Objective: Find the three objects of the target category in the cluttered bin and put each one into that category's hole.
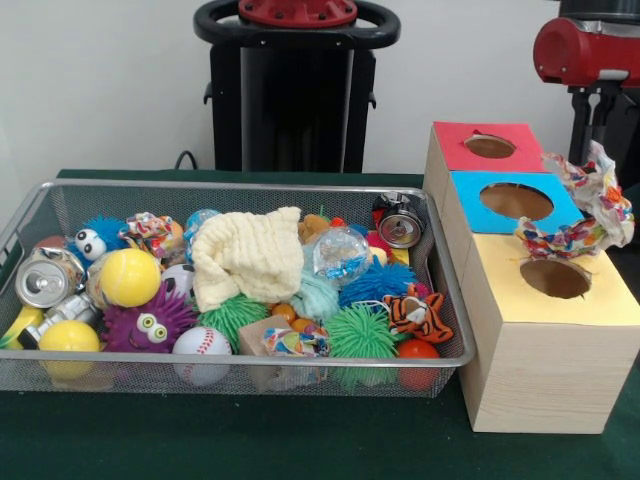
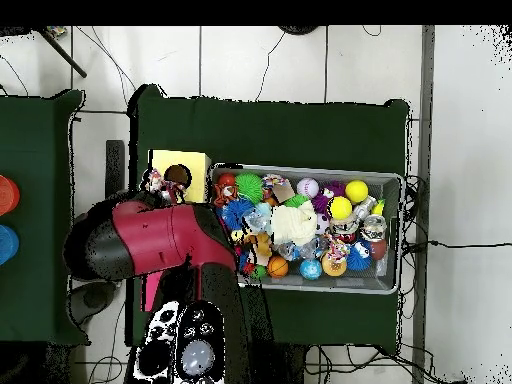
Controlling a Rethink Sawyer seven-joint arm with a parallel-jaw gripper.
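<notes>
The wire mesh bin (image 1: 455,300) stands on the green table, full of toys. One crumpled speckled sheet hangs in the air just above the yellow hole (image 1: 555,278) of the wooden box. My gripper (image 1: 597,165) comes down from the top right and is mostly hidden behind this sheet, shut on it. A second sheet (image 1: 150,232) lies at the bin's back left. A third sheet (image 1: 290,342) lies at the front middle. In the overhead view the held sheet (image 2: 157,182) is beside the hole (image 2: 178,177), and the red arm (image 2: 150,240) covers the gripper.
The box also has a blue hole (image 1: 516,201) and a red hole (image 1: 490,146). The bin holds a cream waffle cloth (image 1: 248,255), a clear crinkly ball (image 1: 338,252), cans (image 1: 48,278), a baseball (image 1: 201,345), spiky balls and a tiger toy (image 1: 418,315). The black pedestal (image 1: 290,90) stands behind.
</notes>
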